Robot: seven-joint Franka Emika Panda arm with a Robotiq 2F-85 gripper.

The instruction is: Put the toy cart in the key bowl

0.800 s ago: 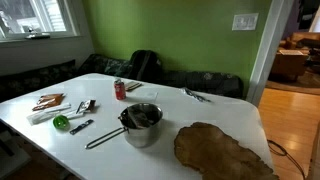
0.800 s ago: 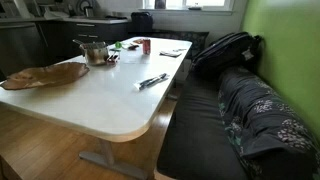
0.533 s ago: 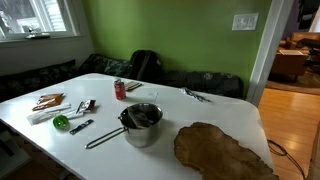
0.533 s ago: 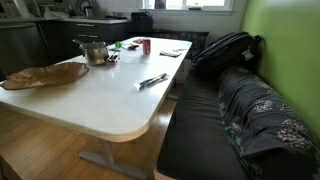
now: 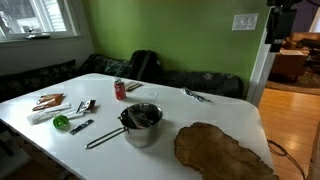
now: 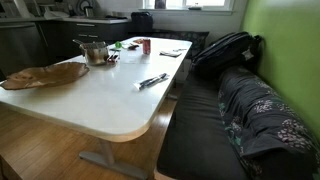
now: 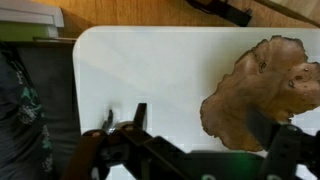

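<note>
The key bowl is a wide brown dish with a wavy edge at the near right of the white table. It also shows in an exterior view and at the right of the wrist view. A small thing with red on it lies among the clutter at the table's left and may be the toy cart; it is too small to tell. My gripper is high above the table next to the bowl, with its dark fingers wide apart and nothing between them. A dark part of the arm shows at the top right.
A steel pot with a long handle stands mid-table, and an upright red can is behind it. A green ball and tools lie at the left. Utensils lie at the far side. A dark couch with a backpack runs along the table.
A dark part of the arm has come into the top right of the exterior view. Nothing on the table has moved.
</note>
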